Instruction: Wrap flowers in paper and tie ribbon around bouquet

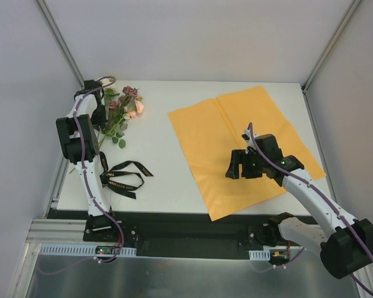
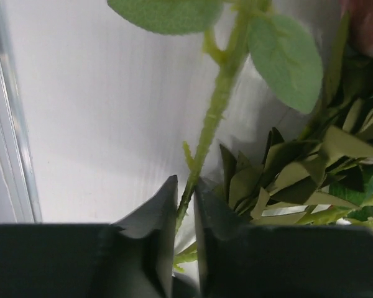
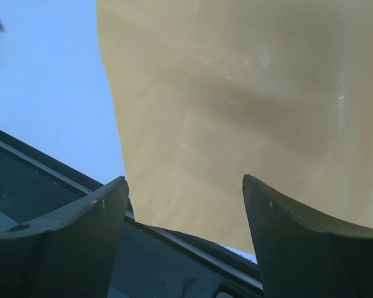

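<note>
- Pale grey walls (image 1: 193, 37) close in a white table (image 1: 161, 155) that carries everything.
- At the far left corner of the table lies the small bunch of pale pink and dusky mauve flowers (image 1: 121, 112), blooms towards the back and thin stems running towards the near side.
- The left tool (image 2: 185, 183) is down at that bunch. In the left wrist view a thin green stem (image 2: 217, 105) runs into the narrow slot between its two dark fingers.
- Those fingers stand nearly together, one on each side of the stem. I cannot tell whether they actually pinch it.
- Round, flat, matt green leaves (image 2: 286, 59) branch off the stem, with darker, narrower leaves crowded to the right.
- The large bright orange, slightly glossy sheet of paper (image 1: 236, 130) lies flat on the right half of the table, turned at an angle, with a faint crease down its middle.
- The right tool (image 3: 183, 186) hangs over the near part of the paper with its fingers wide apart and nothing between them.
- The long narrow black fabric ribbon (image 1: 125, 177) with gold lettering lies looped on the table near the left arm, right beside the flower stems and apart from the paper.
</note>
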{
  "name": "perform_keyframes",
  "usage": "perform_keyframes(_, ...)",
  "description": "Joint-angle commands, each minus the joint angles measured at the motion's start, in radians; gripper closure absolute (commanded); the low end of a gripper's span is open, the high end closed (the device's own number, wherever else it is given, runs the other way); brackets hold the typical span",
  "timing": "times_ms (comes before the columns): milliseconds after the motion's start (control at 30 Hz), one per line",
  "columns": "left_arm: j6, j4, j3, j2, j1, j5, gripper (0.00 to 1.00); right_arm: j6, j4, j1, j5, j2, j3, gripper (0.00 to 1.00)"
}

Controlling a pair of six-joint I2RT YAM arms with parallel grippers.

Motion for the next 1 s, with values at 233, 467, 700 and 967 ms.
perform_keyframes(233, -0.069, 0.060, 0.018, -0.263, 0.004, -0.198, 1.00, 0.053, 0.025, -0.001, -0.079, 0.052, 0.059, 0.23)
perform_keyframes(467, -0.091, 0.144, -0.010, -0.429, -0.005, -0.213, 1.00, 0.065, 0.001, 0.004, -0.097, 0.063, 0.133, 0.23)
perform_keyframes(700, -0.367, 0.254, -0.120, -0.635, -0.045, 0.623, 1.00, 0.051, -0.021, -0.002, -0.117, 0.057, 0.206, 0.23)
perform_keyframes(967, -0.807, 0.955, -0.582, -0.753, -0.465, 1.046, 1.00, 0.111, 0.278, 0.085, -0.411, 0.049, 0.211, 0.23)
